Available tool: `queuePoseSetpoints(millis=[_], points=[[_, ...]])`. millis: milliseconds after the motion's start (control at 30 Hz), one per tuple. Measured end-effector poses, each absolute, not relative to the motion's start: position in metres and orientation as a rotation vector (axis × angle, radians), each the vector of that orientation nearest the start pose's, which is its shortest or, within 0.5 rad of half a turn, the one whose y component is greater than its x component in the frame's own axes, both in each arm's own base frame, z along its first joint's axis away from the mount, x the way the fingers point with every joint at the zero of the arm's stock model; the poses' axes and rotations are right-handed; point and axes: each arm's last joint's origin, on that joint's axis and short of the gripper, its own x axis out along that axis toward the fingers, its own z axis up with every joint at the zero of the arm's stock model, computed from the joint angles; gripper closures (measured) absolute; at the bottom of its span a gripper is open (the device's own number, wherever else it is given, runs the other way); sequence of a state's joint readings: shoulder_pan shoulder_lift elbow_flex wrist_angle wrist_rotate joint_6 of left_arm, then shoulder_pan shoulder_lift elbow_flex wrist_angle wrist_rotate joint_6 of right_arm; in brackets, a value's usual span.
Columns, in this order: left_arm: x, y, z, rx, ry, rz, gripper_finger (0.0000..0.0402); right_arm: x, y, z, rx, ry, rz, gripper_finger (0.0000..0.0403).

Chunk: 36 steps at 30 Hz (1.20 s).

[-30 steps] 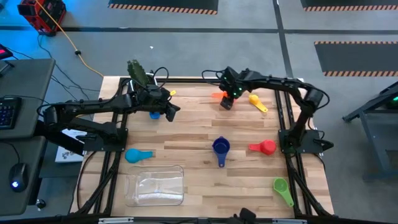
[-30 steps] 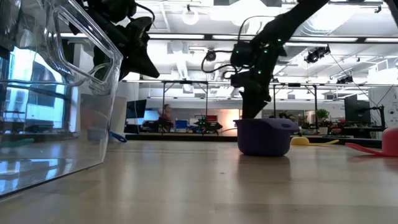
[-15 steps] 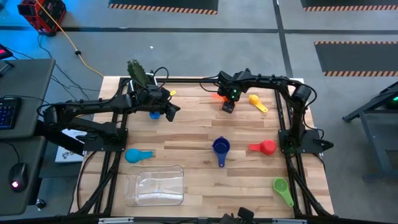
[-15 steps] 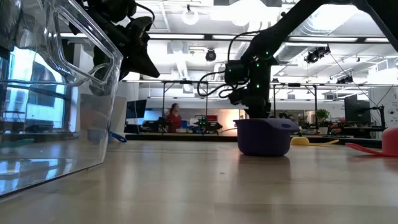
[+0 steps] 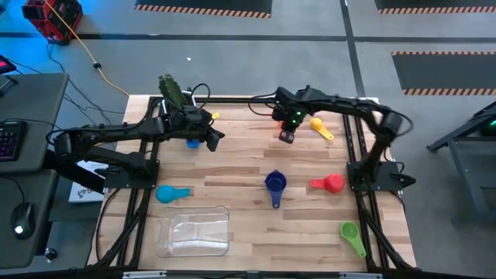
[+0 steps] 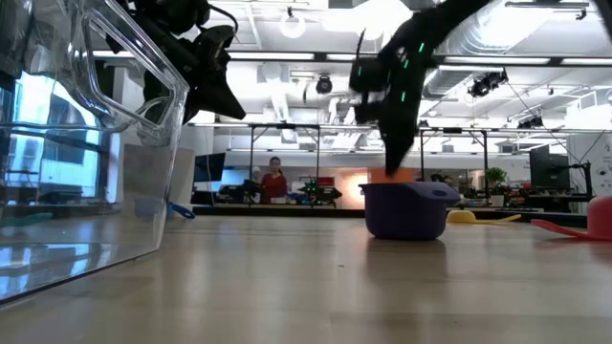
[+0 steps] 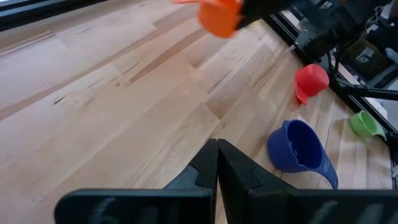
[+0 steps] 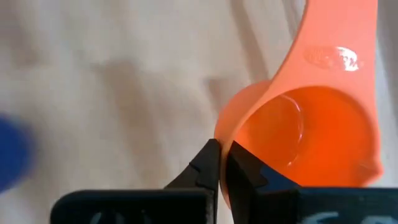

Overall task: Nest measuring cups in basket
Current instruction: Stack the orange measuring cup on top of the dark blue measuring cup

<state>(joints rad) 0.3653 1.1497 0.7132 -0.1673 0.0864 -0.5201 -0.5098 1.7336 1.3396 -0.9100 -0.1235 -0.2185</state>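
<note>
Right wrist view: right end effector [image 8: 219, 163] clamping orange cup [image 8: 298, 137]

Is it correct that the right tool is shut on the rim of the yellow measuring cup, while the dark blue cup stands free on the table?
Not quite: the right tool is shut on the rim of the orange measuring cup, not the yellow one; the right wrist view shows it. The dark blue cup does stand free on the table.

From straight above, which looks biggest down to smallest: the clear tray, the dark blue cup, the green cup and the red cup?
1. Clear tray, by far the largest.
2. Dark blue cup.
3. Green cup and red cup: too alike to rank.
</note>
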Motion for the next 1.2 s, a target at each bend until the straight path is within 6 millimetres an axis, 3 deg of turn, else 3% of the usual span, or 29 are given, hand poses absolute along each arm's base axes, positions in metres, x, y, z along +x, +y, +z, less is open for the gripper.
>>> queuePoseSetpoints(millis=[167,267,400,500,700,867,1200], points=[[0.224,0.083,0.241,-0.637,0.508,0.420,0.0401,0.286,-0.100,0.297,0.172,1.035,0.062,0.0400],[0.224,0.083,0.241,-0.637,0.502,0.419,0.0401,0.279,-0.049,0.320,0.082,0.958,0.282,0.0401],[0.225,0.083,0.241,-0.637,0.498,0.418,0.0401,0.272,0.011,0.319,-0.198,0.996,0.574,0.0401],[0.225,0.083,0.242,-0.636,0.495,0.417,0.0401,0.279,0.036,0.303,-0.449,1.063,0.665,0.0402],[0.225,0.083,0.242,-0.644,0.492,0.420,0.0401,0.306,0.048,0.263,-0.785,1.158,0.746,0.0402],[0.225,0.083,0.242,-0.644,0.493,0.420,0.0401,0.317,0.049,0.240,-0.919,1.196,0.854,0.0402],[0.225,0.084,0.242,-0.639,0.490,0.433,0.0401,0.321,0.050,0.236,-1.010,1.150,0.917,0.0402]])
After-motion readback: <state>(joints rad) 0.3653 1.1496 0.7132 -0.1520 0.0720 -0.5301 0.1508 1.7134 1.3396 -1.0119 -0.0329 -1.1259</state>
